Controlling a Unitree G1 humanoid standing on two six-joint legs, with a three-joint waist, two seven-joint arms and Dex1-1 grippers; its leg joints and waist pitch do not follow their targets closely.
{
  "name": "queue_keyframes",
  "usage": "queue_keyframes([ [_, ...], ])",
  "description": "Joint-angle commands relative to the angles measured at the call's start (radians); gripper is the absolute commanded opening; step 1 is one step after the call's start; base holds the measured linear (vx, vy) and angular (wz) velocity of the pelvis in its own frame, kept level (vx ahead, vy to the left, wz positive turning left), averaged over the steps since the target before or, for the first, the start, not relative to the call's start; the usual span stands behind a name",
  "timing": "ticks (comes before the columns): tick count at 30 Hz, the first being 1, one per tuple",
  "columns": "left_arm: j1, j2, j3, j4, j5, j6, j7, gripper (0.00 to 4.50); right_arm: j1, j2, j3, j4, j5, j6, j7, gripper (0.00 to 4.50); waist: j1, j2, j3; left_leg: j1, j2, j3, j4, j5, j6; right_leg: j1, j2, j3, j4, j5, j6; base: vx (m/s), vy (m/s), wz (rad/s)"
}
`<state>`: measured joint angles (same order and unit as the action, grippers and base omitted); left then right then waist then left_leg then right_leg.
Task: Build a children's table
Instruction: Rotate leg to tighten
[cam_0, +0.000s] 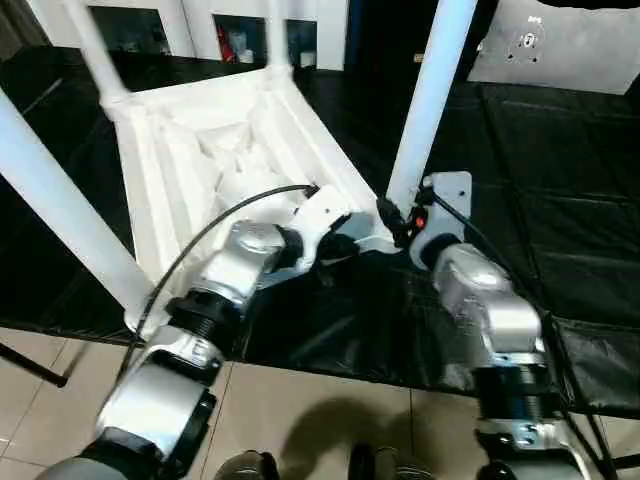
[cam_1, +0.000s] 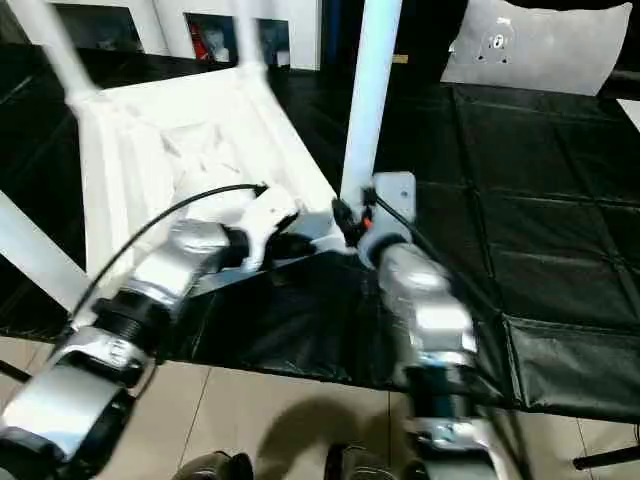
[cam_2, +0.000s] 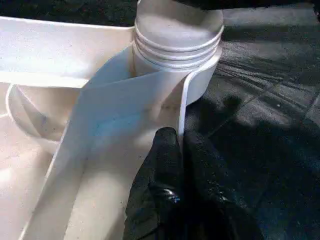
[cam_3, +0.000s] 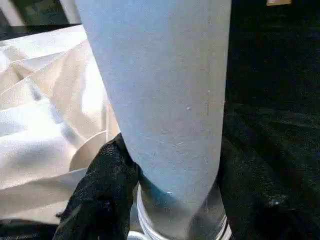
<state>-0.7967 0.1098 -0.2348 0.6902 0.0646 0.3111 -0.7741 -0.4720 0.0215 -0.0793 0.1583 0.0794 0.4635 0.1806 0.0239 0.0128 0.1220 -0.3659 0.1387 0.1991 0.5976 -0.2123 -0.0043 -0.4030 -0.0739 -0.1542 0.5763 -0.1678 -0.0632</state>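
Much is cut off for you here: all the legs run out past the top or left edge of the head views, so you cannot see their free ends; the left gripper's (cam_2: 181, 150) fingertips are hidden in the head views behind its own white wrist housing; the far finger of the right gripper (cam_3: 172, 170) is lost in the dark behind the leg.

The children's table (cam_0: 235, 150) lies upside down on the black mat (cam_0: 560, 200), ribbed underside up, its near edge just ahead of both grippers; beyond the right fingers the mat is open, while the mat's near edge and the tiled floor (cam_0: 330, 410) sit close under your forearms; a grey panel (cam_0: 560, 45) lies well apart at the far corner.

Your left fingers are nearly closed, pinching the thin wall of the top's rim just short of the corner socket (cam_2: 175, 60); your right fingers straddle the near right leg (cam_0: 425, 105) low down, just above its threaded base in that socket, one black pad (cam_3: 107, 180) pressed against its side.
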Motion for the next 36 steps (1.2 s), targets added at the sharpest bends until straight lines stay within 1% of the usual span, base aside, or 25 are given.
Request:
queue_keyframes([
  [1, -0.015, -0.028, 0.018, -0.022, 0.008, 0.002, 0.097, 0.0, 0.036, 0.056, 0.116, 0.021, 0.021, 0.039, 0.06, 2.56, 0.007, -0.001, -0.08, 0.007, 0.11, -0.06, -0.068, -0.068, 0.09, 0.066, -0.131, 0.098, -0.071, -0.186, -0.168, 0.0, 0.0, 0.0],
  [3, -0.007, -0.016, 0.007, -0.03, 0.02, 0.0, 0.089, 0.0, 0.053, 0.046, 0.117, -0.001, 0.019, 0.034, 0.067, 2.7, 0.01, 0.002, -0.08, 0.008, 0.11, -0.06, -0.068, -0.074, 0.091, 0.067, -0.132, 0.098, -0.073, -0.19, -0.164, 0.0, 0.0, 0.0],
  [4, -0.002, -0.008, 0.001, -0.035, 0.022, 0.001, 0.078, 0.0, 0.06, 0.035, 0.113, -0.008, 0.022, 0.025, 0.074, 2.76, 0.012, 0.001, -0.081, 0.006, 0.111, -0.061, -0.068, -0.068, 0.093, 0.068, -0.131, 0.098, -0.07, -0.179, -0.163, 0.0, 0.0, 0.0],
  [8, 0.025, 0.025, -0.016, -0.072, 0.015, 0.001, 0.026, 0.0, 0.083, -0.022, 0.087, -0.023, 0.039, -0.022, 0.14, 3.14, 0.01, 0.002, -0.082, 0.004, 0.112, -0.062, -0.067, -0.084, 0.095, 0.072, -0.134, 0.098, -0.069, -0.172, -0.168, 0.0, 0.0, 0.0],
  [10, 0.042, 0.051, -0.031, -0.09, 0.012, -0.026, -0.039, 0.0, 0.092, -0.081, 0.074, -0.033, 0.069, -0.06, 0.233, 3.26, 0.009, 0.004, -0.084, 0.003, 0.11, -0.061, -0.065, -0.083, 0.101, 0.074, -0.132, 0.097, -0.069, -0.169, -0.171, 0.0, 0.0, 0.0],
  [11, 0.046, 0.061, -0.036, -0.093, 0.012, -0.036, -0.064, 0.0, 0.095, -0.102, 0.068, -0.037, 0.082, -0.068, 0.27, 3.26, 0.01, 0.002, -0.085, 0.002, 0.11, -0.062, -0.064, -0.079, 0.106, 0.077, -0.132, 0.097, -0.068, -0.163, -0.169, 0.0, 0.0, 0.0],
  [12, 0.048, 0.065, -0.038, -0.094, 0.011, -0.039, -0.073, 0.0, 0.096, -0.11, 0.065, -0.039, 0.086, -0.071, 0.284, 3.5, 0.009, 0.002, -0.086, 0.0, 0.11, -0.061, -0.063, -0.066, 0.119, 0.077, -0.131, 0.098, -0.065, -0.138, -0.172, 0.0, 0.0, 0.0],
  [14, 0.061, 0.106, -0.059, -0.095, 0.009, -0.093, -0.164, 0.0, 0.105, -0.186, 0.054, -0.051, 0.12, -0.091, 0.406, 3.58, 0.012, 0.001, -0.09, -0.001, 0.109, -0.062, -0.058, -0.042, 0.143, 0.077, -0.13, 0.096, -0.058, -0.098, -0.179, 0.0, 0.0, 0.0],
  [15, 0.061, 0.106, -0.059, -0.095, 0.009, -0.093, -0.164, 0.0, 0.105, -0.186, 0.054, -0.051, 0.12, -0.091, 0.406, 3.67, 0.012, 0.001, -0.091, -0.001, 0.109, -0.061, -0.058, -0.036, 0.147, 0.079, -0.13, 0.097, -0.055, -0.087, -0.182, 0.0, 0.0, 0.0],
  [16, 0.076, 0.145, -0.078, -0.1, -0.003, -0.154, -0.26, 0.0, 0.113, -0.26, 0.06, -0.051, 0.132, -0.115, 0.515, 3.77, 0.013, -0.001, -0.091, 0.0, 0.111, -0.06, -0.058, -0.033, 0.156, 0.075, -0.129, 0.096, -0.056, -0.08, -0.188, 0.0, 0.0, 0.0],
  [18, 0.085, 0.173, -0.092, -0.105, -0.009, -0.189, -0.317, 0.0, 0.117, -0.308, 0.065, -0.045, 0.141, -0.132, 0.59, 3.96, 0.021, 0.001, -0.091, 0.003, 0.111, -0.059, -0.056, -0.036, 0.159, 0.074, -0.129, 0.096, -0.057, -0.095, -0.184, 0.0, 0.0, 0.0],
  [19, 0.09, 0.202, -0.11, -0.108, -0.003, -0.213, -0.359, 0.0, 0.12, -0.354, 0.068, -0.038, 0.156, -0.144, 0.668, 4.03, 0.025, -0.004, -0.092, 0.002, 0.111, -0.059, -0.056, -0.036, 0.161, 0.076, -0.129, 0.096, -0.053, -0.094, -0.184, 0.0, 0.0, 0.0],
  [21, 0.093, 0.223, -0.124, -0.107, -0.002, -0.248, -0.4, 0.0, 0.12, -0.384, 0.069, -0.034, 0.168, -0.151, 0.721, 4.22, 0.029, -0.001, -0.09, 0.005, 0.116, -0.059, -0.058, -0.04, 0.161, 0.071, -0.126, 0.095, -0.054, -0.114, -0.181, 0.0, 0.0, 0.0],
  [22, 0.097, 0.239, -0.132, -0.107, -0.002, -0.263, -0.433, 0.0, 0.12, -0.41, 0.07, -0.029, 0.184, -0.149, 0.767, 4.22, 0.032, -0.003, -0.087, 0.007, 0.118, -0.057, -0.06, -0.054, 0.151, 0.068, -0.127, 0.096, -0.059, -0.144, -0.177, 0.0, 0.0, 0.0],
  [23, 0.107, 0.274, -0.143, -0.108, -0.03, -0.307, -0.552, 0.0, 0.116, -0.478, 0.084, -0.02, 0.219, -0.146, 0.901, 4.22, 0.04, -0.005, -0.087, 0.008, 0.116, -0.056, -0.059, -0.07, 0.141, 0.07, -0.128, 0.095, -0.063, -0.178, -0.172, 0.0, 0.0, 0.0],
  [24, 0.108, 0.278, -0.145, -0.109, -0.033, -0.311, -0.566, 0.0, 0.116, -0.486, 0.085, -0.019, 0.223, -0.145, 0.917, 4.22, 0.049, -0.003, -0.088, 0.007, 0.115, -0.055, -0.058, -0.066, 0.139, 0.075, -0.128, 0.095, -0.062, -0.192, -0.162, 0.0, 0.0, 0.0],
  [25, 0.109, 0.287, -0.145, -0.107, -0.045, -0.323, -0.602, 0.0, 0.113, -0.51, 0.091, -0.014, 0.235, -0.143, 0.963, 4.22, 0.049, -0.006, -0.088, 0.007, 0.118, -0.054, -0.059, -0.06, 0.139, 0.071, -0.126, 0.096, -0.06, -0.186, -0.159, 0.0, 0.0, 0.0],
  [26, 0.105, 0.294, -0.141, -0.104, -0.069, -0.34, -0.662, 0.0, 0.104, -0.543, 0.111, -0.008, 0.249, -0.138, 1.04, 4.22, 0.055, -0.002, -0.089, 0.011, 0.12, -0.053, -0.058, -0.061, 0.14, 0.068, -0.127, 0.095, -0.06, -0.187, -0.161, 0.0, 0.0, 0.0],
  [27, 0.105, 0.294, -0.141, -0.104, -0.069, -0.34, -0.662, 0.0, 0.104, -0.543, 0.111, -0.008, 0.249, -0.138, 1.04, 4.22, 0.06, -0.001, -0.09, 0.011, 0.121, -0.053, -0.057, -0.059, 0.14, 0.068, -0.126, 0.095, -0.058, -0.18, -0.162, 0.0, 0.0, 0.0],
  [28, 0.093, 0.299, -0.145, -0.091, -0.084, -0.373, -0.709, 0.0, 0.089, -0.576, 0.138, 0.009, 0.26, -0.139, 1.127, 4.22, 0.066, -0.002, -0.091, 0.011, 0.12, -0.053, -0.056, -0.055, 0.144, 0.066, -0.126, 0.094, -0.056, -0.168, -0.166, 0.0, 0.0, 0.0],
  [30, 0.09, 0.3, -0.146, -0.087, -0.088, -0.382, -0.722, 0.0, 0.083, -0.584, 0.144, 0.015, 0.263, -0.138, 1.15, 4.22, 0.072, -0.004, -0.093, 0.01, 0.12, -0.054, -0.056, -0.042, 0.147, 0.067, -0.128, 0.094, -0.052, -0.151, -0.172, 0.0, 0.0, 0.0],
  [32, 0.084, 0.304, -0.158, -0.091, -0.099, -0.38, -0.768, 0.0, 0.067, -0.593, 0.164, 0.032, 0.268, -0.134, 1.202, 3.96, 0.078, -0.005, -0.094, 0.009, 0.122, -0.054, -0.056, -0.031, 0.147, 0.067, -0.13, 0.094, -0.05, -0.142, -0.178, 0.0, 0.0, 0.0],
  [33, 0.08, 0.307, -0.17, -0.093, -0.1, -0.388, -0.793, 0.0, 0.054, -0.593, 0.176, 0.043, 0.266, -0.137, 1.228, 3.96, 0.08, -0.005, -0.094, 0.01, 0.123, -0.055, -0.056, -0.027, 0.146, 0.067, -0.13, 0.094, -0.049, -0.14, -0.178, 0.0, 0.0, 0.0],
  [35, 0.07, 0.311, -0.204, -0.099, -0.105, -0.416, -0.836, 0.0, 0.021, -0.586, 0.213, 0.076, 0.264, -0.155, 1.285, 3.76, 0.086, -0.008, -0.097, 0.009, 0.12, -0.055, -0.054, -0.019, 0.147, 0.067, -0.13, 0.093, -0.045, -0.132, -0.184, 0.0, 0.0, 0.0],
  [36, 0.07, 0.311, -0.204, -0.099, -0.105, -0.416, -0.836, 0.0, 0.021, -0.586, 0.213, 0.076, 0.264, -0.155, 1.285, 3.64, 0.086, -0.008, -0.097, 0.007, 0.119, -0.054, -0.054, -0.018, 0.149, 0.068, -0.13, 0.093, -0.046, -0.131, -0.185, 0.0, 0.0, 0.0],
])
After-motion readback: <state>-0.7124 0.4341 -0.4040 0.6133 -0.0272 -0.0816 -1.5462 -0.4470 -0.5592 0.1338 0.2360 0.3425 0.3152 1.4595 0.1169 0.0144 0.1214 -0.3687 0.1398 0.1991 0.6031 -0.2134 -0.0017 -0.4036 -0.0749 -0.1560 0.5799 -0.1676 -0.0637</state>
